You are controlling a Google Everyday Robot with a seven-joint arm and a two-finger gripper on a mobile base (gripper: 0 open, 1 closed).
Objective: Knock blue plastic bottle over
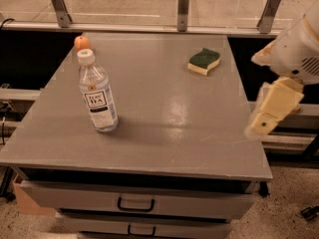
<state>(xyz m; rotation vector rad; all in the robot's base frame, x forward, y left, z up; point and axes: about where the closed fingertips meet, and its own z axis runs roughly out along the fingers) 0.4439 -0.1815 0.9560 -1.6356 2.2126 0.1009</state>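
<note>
The blue plastic bottle (pixel 98 91) is standing upright on the left part of the grey table (pixel 169 118), somewhat nearer the front edge than the back. Its white cap is sitting on top and its white label with dark print is facing this way. Behind it, near the table's far left corner, a small orange round thing (pixel 82 43) is resting on the surface. Whether it is a fruit or a ball I am not able to say. It is lying well behind the bottle, and the two are not touching. Over toward the far right a sponge (pixel 204 61) is lying flat, green side up over a yellow body, well apart from the bottle. The gripper (pixel 269 114) is hanging at the right side of the table, cream-coloured and angled downward, its lower end showing against the table's right edge — a long way across the bare top from the bottle. How wide its grasp is standing I am not able to make out from here. The white arm (pixel 299 49) above it is reaching in from the right. Under the front edge two drawers (pixel 134 203) with dark handles are showing, and along the back metal posts (pixel 183 8) are holding up a pane.
</note>
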